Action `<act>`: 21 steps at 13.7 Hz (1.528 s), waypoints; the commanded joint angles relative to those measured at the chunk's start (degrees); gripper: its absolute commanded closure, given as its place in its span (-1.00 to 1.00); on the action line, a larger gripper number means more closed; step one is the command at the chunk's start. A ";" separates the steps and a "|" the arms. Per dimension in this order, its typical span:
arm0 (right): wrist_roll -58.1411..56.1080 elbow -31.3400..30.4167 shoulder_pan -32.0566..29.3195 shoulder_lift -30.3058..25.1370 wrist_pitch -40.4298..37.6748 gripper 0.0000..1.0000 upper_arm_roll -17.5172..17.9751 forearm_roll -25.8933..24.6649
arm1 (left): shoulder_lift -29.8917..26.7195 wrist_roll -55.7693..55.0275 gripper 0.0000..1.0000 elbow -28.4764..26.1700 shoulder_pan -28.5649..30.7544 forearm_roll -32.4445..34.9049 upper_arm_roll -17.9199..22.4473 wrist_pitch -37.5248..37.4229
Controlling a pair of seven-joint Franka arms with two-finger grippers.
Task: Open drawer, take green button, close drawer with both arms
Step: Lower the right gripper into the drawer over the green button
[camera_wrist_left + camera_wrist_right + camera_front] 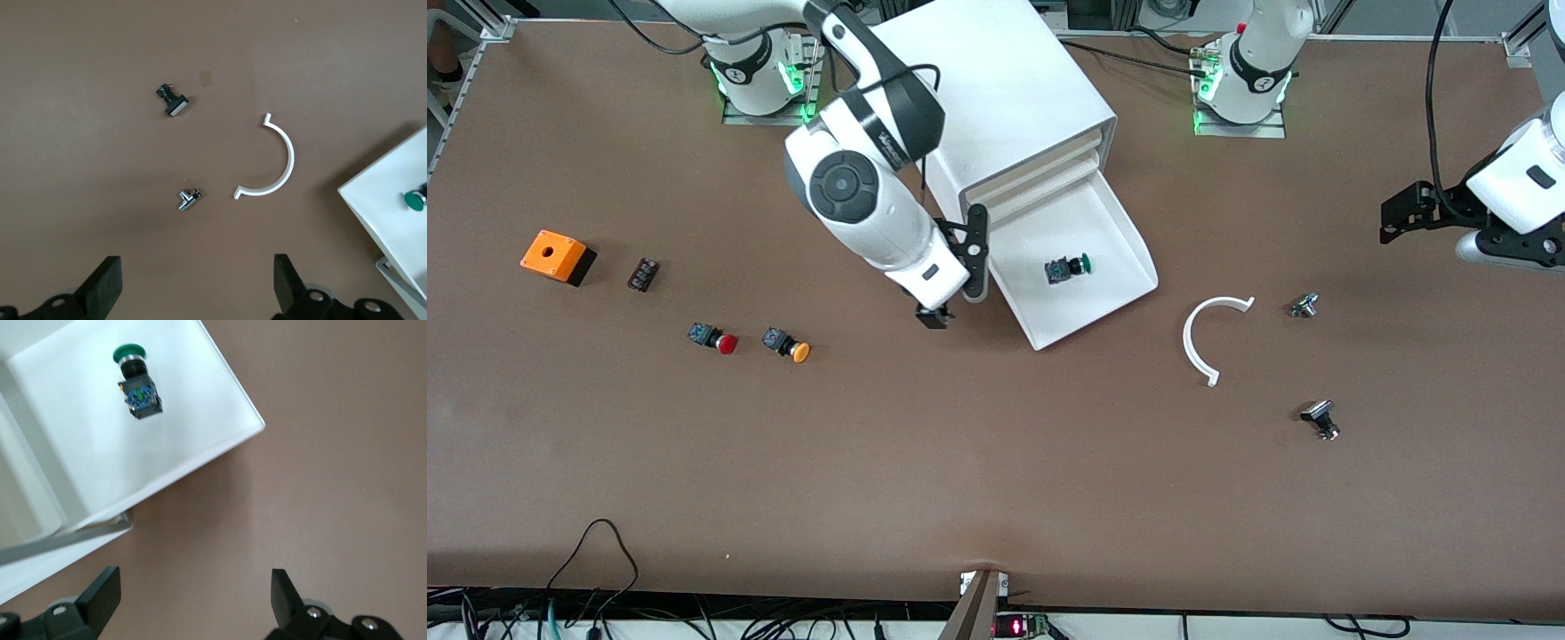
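The drawer [1089, 267] stands open, the button [1069, 268] untaken inside — right gripper [951, 302] beside it, left gripper [1427, 213] waiting well apart, both spread wide and empty; closing remains.

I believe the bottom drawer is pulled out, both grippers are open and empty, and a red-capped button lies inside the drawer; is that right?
Not quite: the button lying in the pulled-out drawer has a green cap, as the right wrist view shows plainly. The rest holds: the left gripper and right gripper are open and empty.
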 commanded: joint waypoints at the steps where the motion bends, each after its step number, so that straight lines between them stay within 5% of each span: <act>1: -2.89 5.92 3.15 2.31 -1.01 -1.00 0.53 0.87 | -0.91 -1.32 -1.00 -1.38 -0.12 1.36 0.16 1.26; 3: -6.21 5.66 5.78 2.22 -0.92 -1.00 0.36 0.09 | -0.73 -1.32 -1.00 -1.04 -0.12 1.27 0.07 0.82; 6: -6.59 5.58 15.71 2.22 -1.27 -1.00 -6.83 -1.42 | -0.38 -1.32 -1.00 -0.51 -0.04 1.27 -0.10 0.90; 9: -6.41 5.40 19.06 3.89 -0.66 -1.00 -8.43 -2.64 | -0.38 -1.32 -1.00 -0.42 -0.04 1.27 -0.37 0.90; 21: -6.41 6.10 21.09 13.03 14.02 -1.00 -9.93 -2.47 | -0.38 -1.06 -1.00 -0.24 0.14 1.18 -0.45 0.73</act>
